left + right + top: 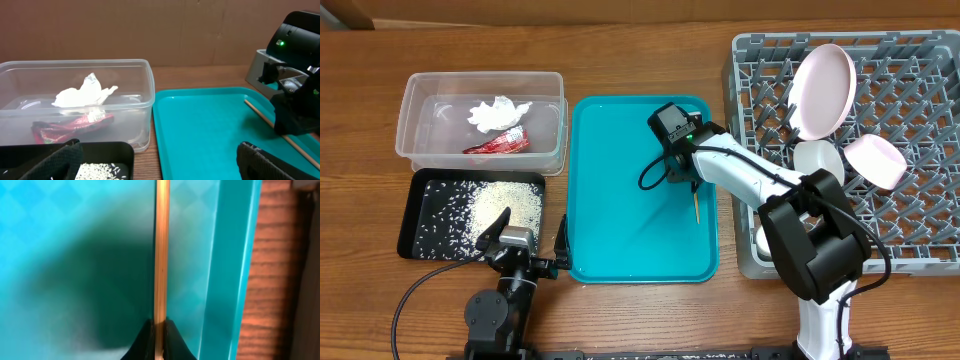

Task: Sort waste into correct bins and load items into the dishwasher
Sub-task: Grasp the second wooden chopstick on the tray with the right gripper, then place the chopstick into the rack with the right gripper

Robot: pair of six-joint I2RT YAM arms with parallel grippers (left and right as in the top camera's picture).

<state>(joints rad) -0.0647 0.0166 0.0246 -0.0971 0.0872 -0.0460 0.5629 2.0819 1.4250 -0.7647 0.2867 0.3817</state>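
Left gripper sits raised at counter front edge, fingers spread wide, holding nothing. Chopstick over teal tray, just inside right rim. Long axis runs near-to-far, parallel to rim, one tip toward front. Right gripper pinches it near the middle, fingers narrow. Right arm reaches leftward past rack corner, wrist down.

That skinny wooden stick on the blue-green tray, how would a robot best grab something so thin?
Pinch the chopstick across its narrow width, coming straight down from above. It lies flat on the teal tray, close beside the tray's raised rim, so a sideways approach looks blocked. The right gripper sits that way now, with one finger on each long side.
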